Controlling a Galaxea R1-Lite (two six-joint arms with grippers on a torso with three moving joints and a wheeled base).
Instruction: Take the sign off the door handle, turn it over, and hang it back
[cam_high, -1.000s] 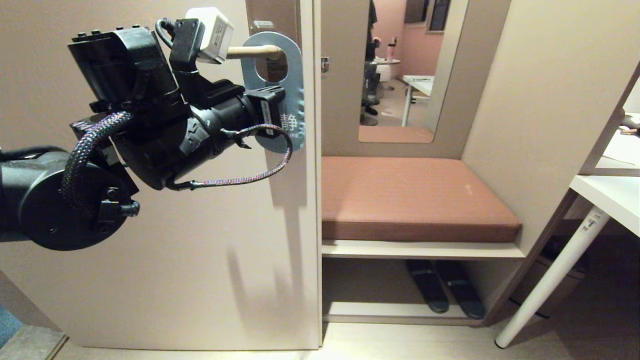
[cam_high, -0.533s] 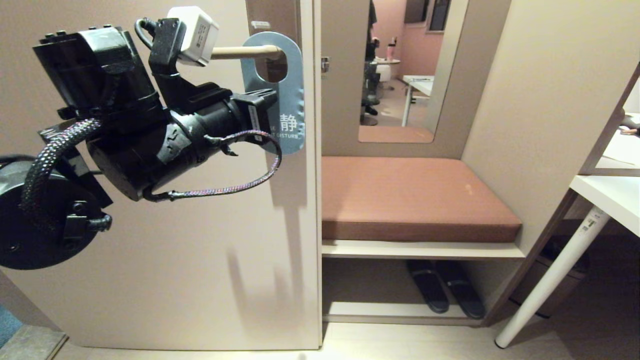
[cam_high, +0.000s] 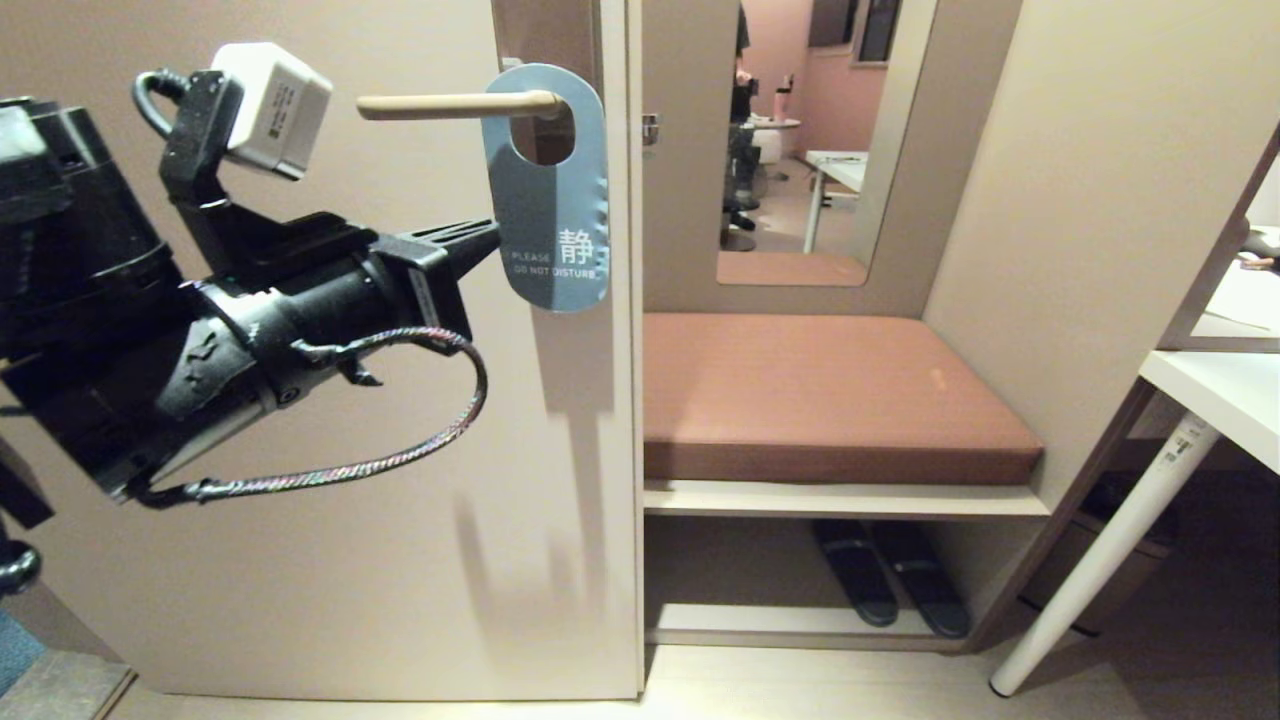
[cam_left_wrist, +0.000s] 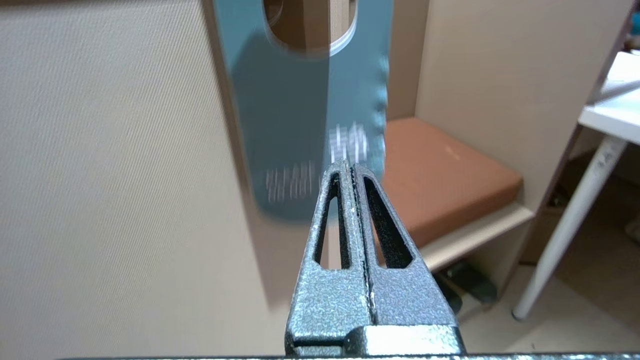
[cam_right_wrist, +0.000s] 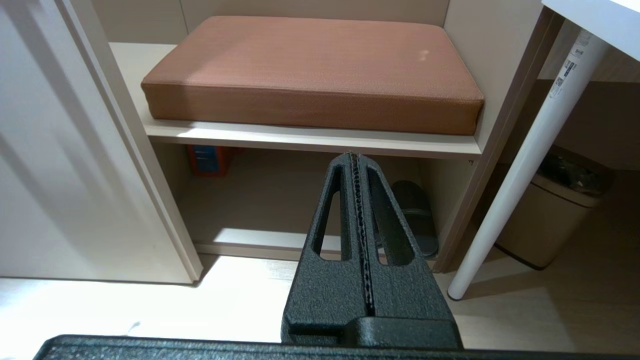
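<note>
The blue-grey sign (cam_high: 548, 210) hangs by its hole on the cream door handle (cam_high: 450, 102), its white lettering facing me. In the left wrist view the sign (cam_left_wrist: 290, 125) fills the space just ahead of the fingers. My left gripper (cam_high: 490, 232) is shut and holds nothing; its tip lies level with the sign's lower half, by its left edge, and I cannot tell whether it touches. The same gripper (cam_left_wrist: 348, 167) shows its jaws pressed together. My right gripper (cam_right_wrist: 354, 157) is shut and empty, parked low and pointing at the shelf under the bench.
The beige door (cam_high: 350, 500) fills the left. Right of it are a brown bench cushion (cam_high: 820, 390), a mirror (cam_high: 800, 140) reflecting a person, dark slippers (cam_high: 890, 580) below, a white table leg (cam_high: 1100, 560) and a bin (cam_right_wrist: 555, 210).
My left arm has drawn back to the left and lower, away from the sign. The sign stays on the handle, with its lettering now uncovered.
</note>
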